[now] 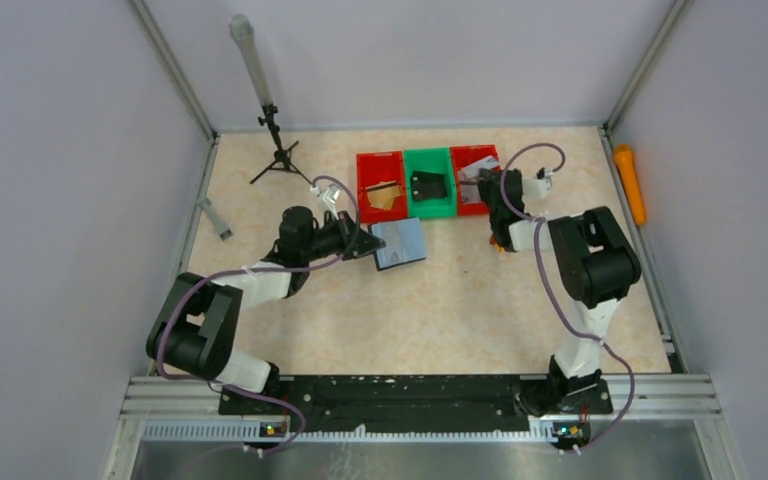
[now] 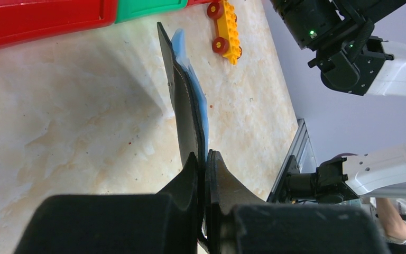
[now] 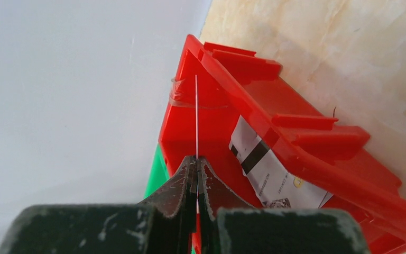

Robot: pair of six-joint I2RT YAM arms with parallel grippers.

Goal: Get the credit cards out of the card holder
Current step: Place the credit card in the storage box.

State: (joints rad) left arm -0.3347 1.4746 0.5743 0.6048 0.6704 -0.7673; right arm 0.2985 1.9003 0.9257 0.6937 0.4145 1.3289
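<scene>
Card holder (image 2: 186, 114) is pinched in the low, outstretched left gripper (image 2: 206, 157).

A beige, marbled tabletop (image 1: 440, 310) is boxed in by plain pale grey walls (image 1: 410, 60) at the back and both sides, which meet at the far corners behind slanting aluminium posts (image 1: 173, 70). A ribbed metal rail (image 1: 675, 395) runs along the tabletop's near edge. The light is even and soft, perhaps from overhead.

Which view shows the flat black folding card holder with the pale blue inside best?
Top external: the card holder shows its whole blue face and outline, one edge clamped in the left gripper. Left wrist gives only an edge-on sliver; right wrist misses it entirely.
</scene>
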